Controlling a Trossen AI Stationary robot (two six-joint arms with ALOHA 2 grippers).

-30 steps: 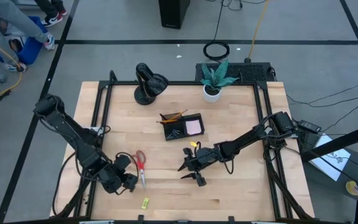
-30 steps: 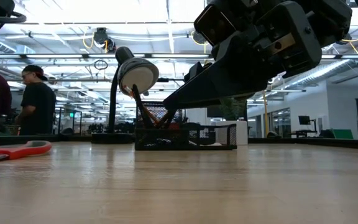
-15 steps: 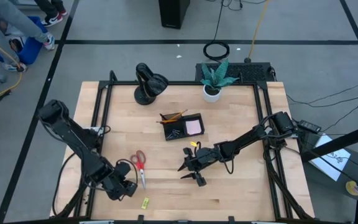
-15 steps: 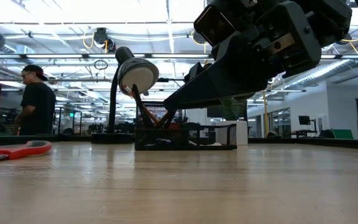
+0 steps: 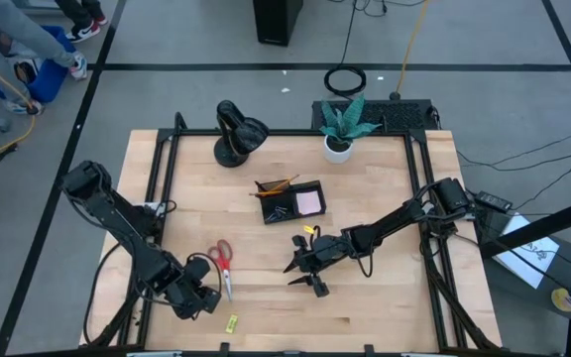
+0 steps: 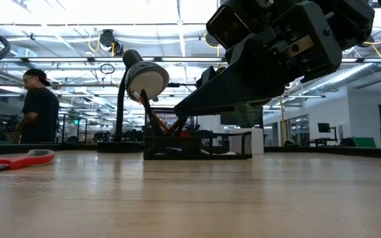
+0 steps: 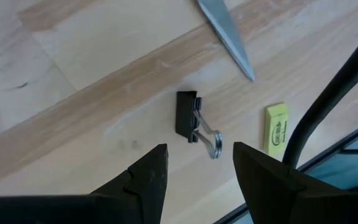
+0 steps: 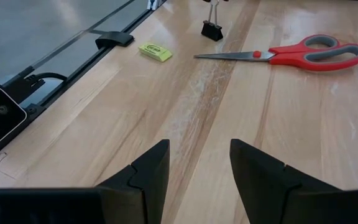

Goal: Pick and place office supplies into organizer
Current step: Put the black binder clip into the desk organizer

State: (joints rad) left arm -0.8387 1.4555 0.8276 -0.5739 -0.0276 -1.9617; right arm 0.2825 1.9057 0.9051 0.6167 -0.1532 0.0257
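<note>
Hovering low over the front left part of the table, the left gripper has its fingers spread apart with nothing between them; just ahead of them a black binder clip lies on the wood, apart from both fingers. A yellow-green eraser rests near the clip, and the tip of the scissors points toward it, the red handles lying flat on the table. The right gripper waits near the table's middle, fingers parted and empty, with a small yellow piece beside it. The organizer sits well apart, toward the back centre, holding the pink sticky-note pad, orange pencils and small dark items
</note>
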